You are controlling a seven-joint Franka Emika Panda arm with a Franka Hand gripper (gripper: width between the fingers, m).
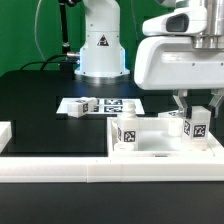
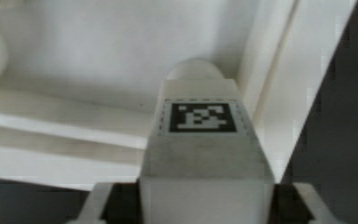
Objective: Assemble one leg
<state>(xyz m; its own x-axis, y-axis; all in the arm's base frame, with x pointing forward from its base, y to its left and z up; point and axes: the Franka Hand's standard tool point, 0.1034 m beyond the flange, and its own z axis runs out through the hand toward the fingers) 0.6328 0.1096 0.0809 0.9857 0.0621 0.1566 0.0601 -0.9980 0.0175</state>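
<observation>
My gripper (image 1: pixel 196 108) is shut on a leg (image 1: pixel 198 124), a stubby white post with a square tag, and holds it upright over the right end of the large white panel (image 1: pixel 150 150). In the wrist view the leg (image 2: pixel 202 130) fills the space between my fingers (image 2: pixel 115 204), its far end pointing at the panel's corner by the raised edge (image 2: pixel 274 60). A second leg (image 1: pixel 127 133) stands on the panel at its left part. A third leg (image 1: pixel 172 122) stands just left of the held one. Another leg (image 1: pixel 79 105) lies on the marker board.
The marker board (image 1: pixel 112 105) lies on the black mat in front of the robot base (image 1: pixel 102 50). A white rail (image 1: pixel 60 166) runs along the table's front edge, and a white block (image 1: pixel 5 133) sits at the exterior view's left.
</observation>
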